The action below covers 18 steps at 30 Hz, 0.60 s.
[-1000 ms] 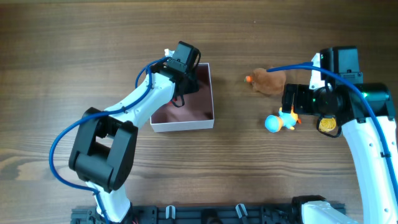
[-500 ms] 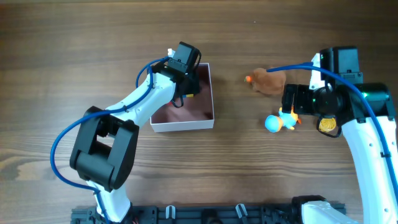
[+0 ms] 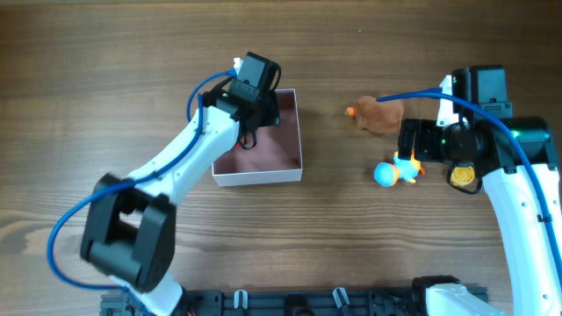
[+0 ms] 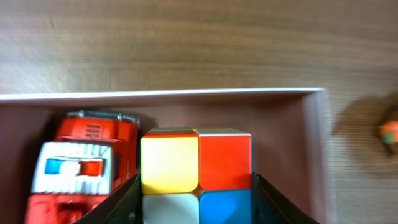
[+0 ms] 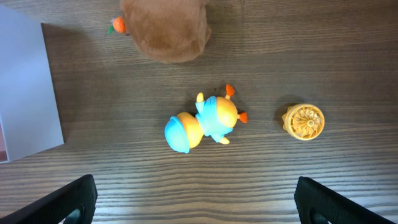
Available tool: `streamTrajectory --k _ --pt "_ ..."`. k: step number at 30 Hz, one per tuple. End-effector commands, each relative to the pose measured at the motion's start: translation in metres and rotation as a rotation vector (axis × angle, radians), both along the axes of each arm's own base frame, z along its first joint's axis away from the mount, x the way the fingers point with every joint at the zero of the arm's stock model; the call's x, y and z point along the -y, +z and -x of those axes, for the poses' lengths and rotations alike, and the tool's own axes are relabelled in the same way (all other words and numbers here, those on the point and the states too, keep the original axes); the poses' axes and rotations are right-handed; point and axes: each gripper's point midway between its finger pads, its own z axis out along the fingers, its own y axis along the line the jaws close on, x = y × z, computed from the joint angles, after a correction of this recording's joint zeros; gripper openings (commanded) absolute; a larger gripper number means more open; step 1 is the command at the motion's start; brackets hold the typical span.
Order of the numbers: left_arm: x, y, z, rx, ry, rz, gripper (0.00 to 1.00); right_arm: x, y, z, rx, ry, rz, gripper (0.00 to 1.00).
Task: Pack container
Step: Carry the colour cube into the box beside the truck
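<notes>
Dark brown wood table (image 3: 105, 53). The container (image 3: 259, 176), white walls and pink inside, sits under the left gripper (image 4: 196, 180). Overhead, the gripper and wrist hide its far left corner and whatever is held. In the wrist view both fingers (image 4: 127, 202) press the sides of a colour cube (image 4: 196, 171) with yellow, red, white and blue tiles. Its lower half is cut off by the frame edge, so whether it touches the container floor cannot be told. Just outside the left finger, inside the container, is a red toy truck (image 4: 84, 165), its bottom end cut off. The far wall runs just beyond the fingertips.

Right gripper (image 5: 195, 186) is spread wide with nothing between the fingers; only the tips show at the bottom corners. Ahead of them, between the two, lies a blue-and-yellow duck toy (image 5: 202, 121). Beyond it is a brown plush (image 5: 165, 28), its top cropped. A small yellow disc (image 5: 303, 121) lies ahead of the right finger, too small to identify. A container wall shows at the left edge.
</notes>
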Motion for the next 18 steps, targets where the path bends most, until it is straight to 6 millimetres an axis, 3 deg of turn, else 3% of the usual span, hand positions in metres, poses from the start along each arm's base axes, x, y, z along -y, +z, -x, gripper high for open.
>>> streamTrajectory --k 1,8,18 --pt "0.002 0.031 0.000 0.098 -0.032 -0.055 0.51 0.002 0.006 -0.005 0.016 -0.004 0.015 1.00" --pt "-0.002 0.008 0.007 0.028 -0.036 -0.094 0.50 0.002 0.006 -0.005 0.013 -0.004 0.015 1.00" --pt "-0.010 -0.062 0.006 -0.108 -0.022 -0.163 0.52 0.002 0.005 -0.003 0.005 -0.004 0.016 1.00"
